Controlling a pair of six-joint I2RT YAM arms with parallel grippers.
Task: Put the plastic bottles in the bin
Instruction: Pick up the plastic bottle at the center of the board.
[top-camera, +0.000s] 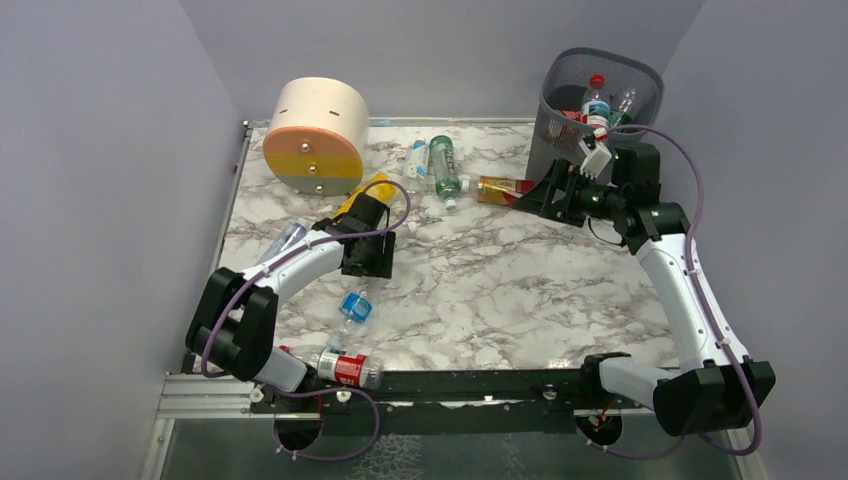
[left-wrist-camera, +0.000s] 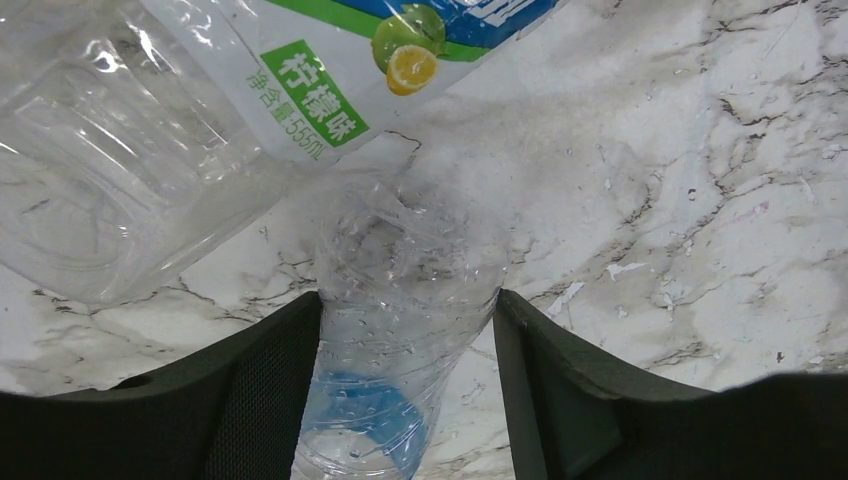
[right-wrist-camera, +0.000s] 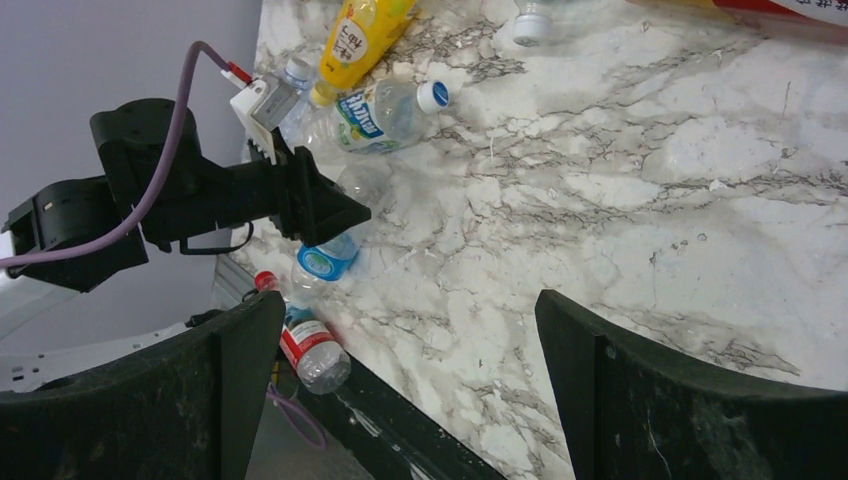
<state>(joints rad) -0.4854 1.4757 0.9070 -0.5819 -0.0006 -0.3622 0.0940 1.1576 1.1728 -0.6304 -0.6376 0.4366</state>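
Though bottles (top-camera: 446, 165) strew the table (top-camera: 500, 290), the bin (top-camera: 560, 80) holds at least 2.

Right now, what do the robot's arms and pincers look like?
The left arm and right arm have white curved links with black joints. A thin purple cable loops along each. The left pincer and right pincer have black, wedge-shaped fingers.

The counter (top-camera: 480, 290) had a white marble pattern with grey veins. Plain walls of a pale grey-violet colour closed it in on three sides: the left wall (top-camera: 100, 150), the back wall (top-camera: 440, 40) and the right wall (top-camera: 770, 150). A silver metal rail (top-camera: 200, 395) ran along its near edge, with a black bar (top-camera: 480, 385) beside it. Below them lay a dark grey-green surface (top-camera: 460, 455). The light was soft and even.
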